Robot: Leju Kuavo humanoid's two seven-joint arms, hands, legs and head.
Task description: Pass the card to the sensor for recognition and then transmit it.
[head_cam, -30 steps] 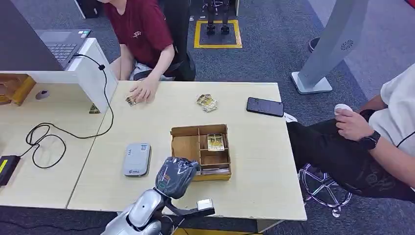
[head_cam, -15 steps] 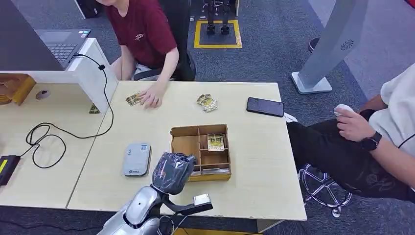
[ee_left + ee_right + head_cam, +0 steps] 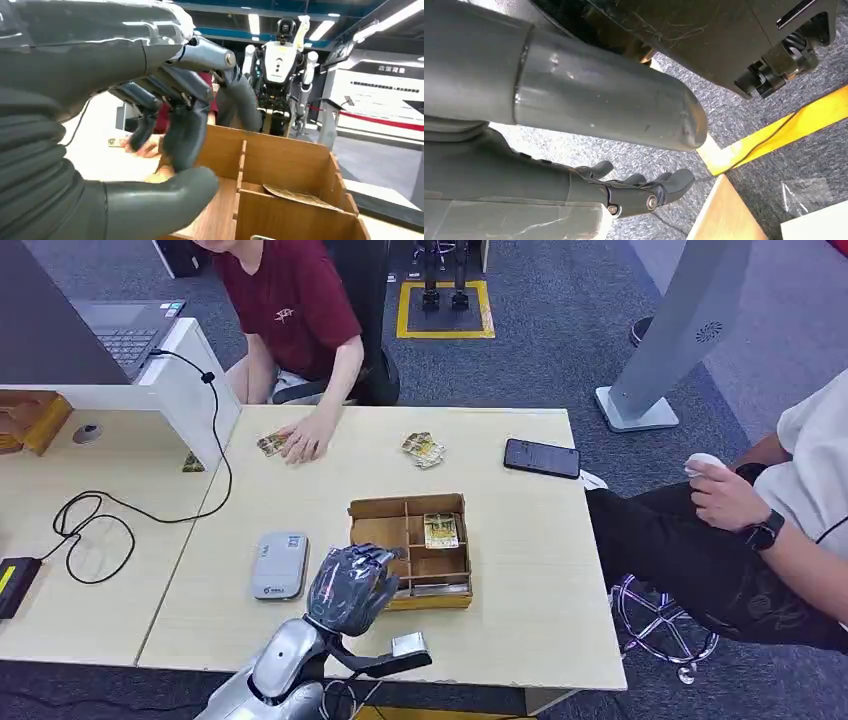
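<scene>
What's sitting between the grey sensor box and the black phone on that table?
In the head view, the wooden box with a card inside lies between the sensor and the phone; the left hand hovers at the box's near corner.

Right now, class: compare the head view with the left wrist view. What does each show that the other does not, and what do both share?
The head view alone has the grey sensor, the black phone and the seated person's watch. The left wrist view alone has a white humanoid robot standing in the background. Both share the left hand, open at the wooden box, and the person in the red shirt.
</scene>
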